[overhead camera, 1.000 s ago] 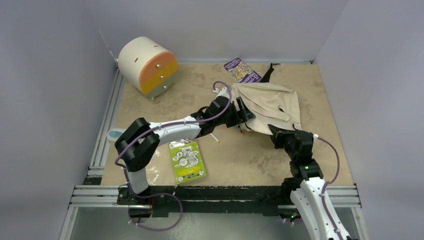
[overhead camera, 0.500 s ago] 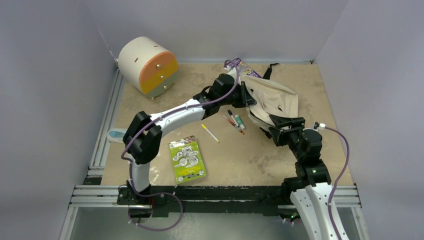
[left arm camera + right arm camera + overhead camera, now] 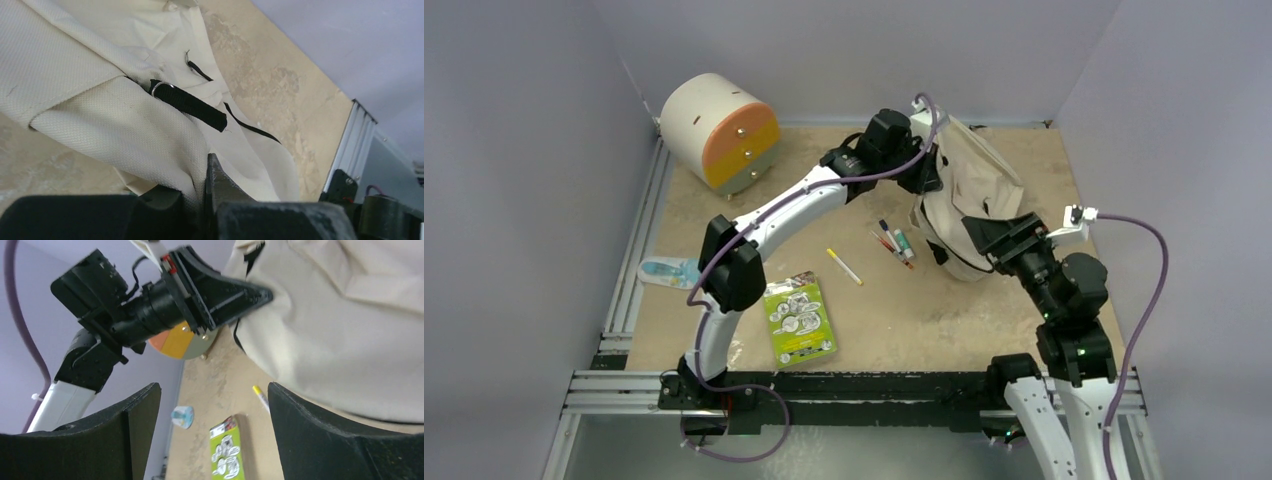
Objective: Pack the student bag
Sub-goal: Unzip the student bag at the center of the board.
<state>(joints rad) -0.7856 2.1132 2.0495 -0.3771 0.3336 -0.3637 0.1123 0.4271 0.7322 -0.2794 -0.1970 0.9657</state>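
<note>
The student bag (image 3: 972, 185), cream fabric with a black strap (image 3: 192, 102), hangs lifted off the table at the back right. My left gripper (image 3: 930, 168) is shut on a fold of its fabric (image 3: 125, 130) at the upper edge, and the cloth is pinched between the jaws of the left gripper (image 3: 204, 175). My right gripper (image 3: 986, 236) stands open just in front of the bag's lower part with nothing between its fingers. In the right wrist view the bag (image 3: 345, 325) fills the upper right, beyond the open right gripper (image 3: 214, 392).
On the table lie a yellow pen (image 3: 844, 266), a few markers and a small tube (image 3: 894, 241), a green booklet (image 3: 799, 320) and a pale blue item (image 3: 668, 270) at the left rail. A cream drawer unit with an orange front (image 3: 721, 130) stands back left.
My left gripper closed on the bag and lifted it up and toward the back, uncovering the markers. My right gripper opened, let go of the bag and moved up.
</note>
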